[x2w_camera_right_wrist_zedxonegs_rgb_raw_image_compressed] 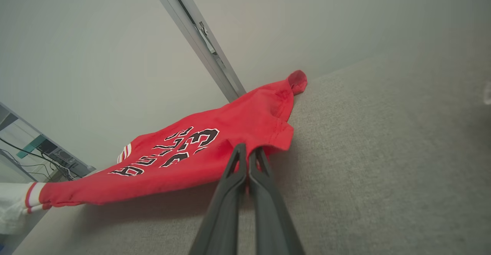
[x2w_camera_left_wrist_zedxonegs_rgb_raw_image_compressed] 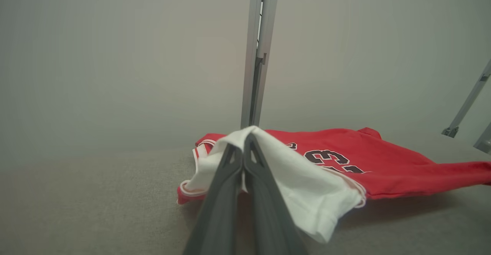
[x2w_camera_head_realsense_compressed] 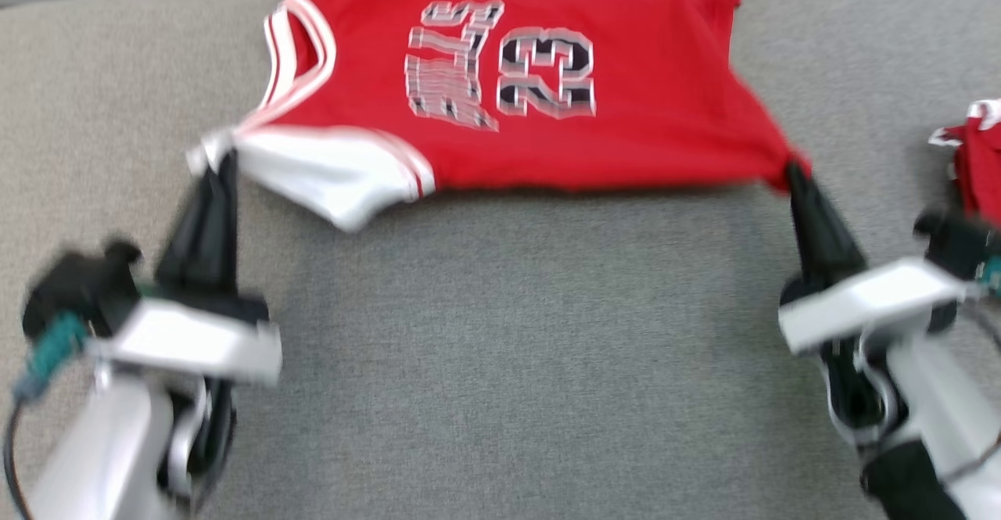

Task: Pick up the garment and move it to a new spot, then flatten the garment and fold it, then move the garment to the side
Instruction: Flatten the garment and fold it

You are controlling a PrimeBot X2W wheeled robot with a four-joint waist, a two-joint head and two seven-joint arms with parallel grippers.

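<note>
Hanging stretched between fingers (x2w_camera_head_realsense_compressed: 205, 219), garment (x2w_camera_head_realsense_compressed: 657, 90)

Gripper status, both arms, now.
Left gripper: shut on the jersey, at its white end.
Right gripper: shut on the jersey, at a red corner.

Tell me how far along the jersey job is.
Done: the jersey is grasped, left gripper shut on its white sleeve, right gripper shut on a red corner. In hand: its near edge is lifted and stretched above the grey surface. Left: laying it flat, folding, moving it aside.
</note>
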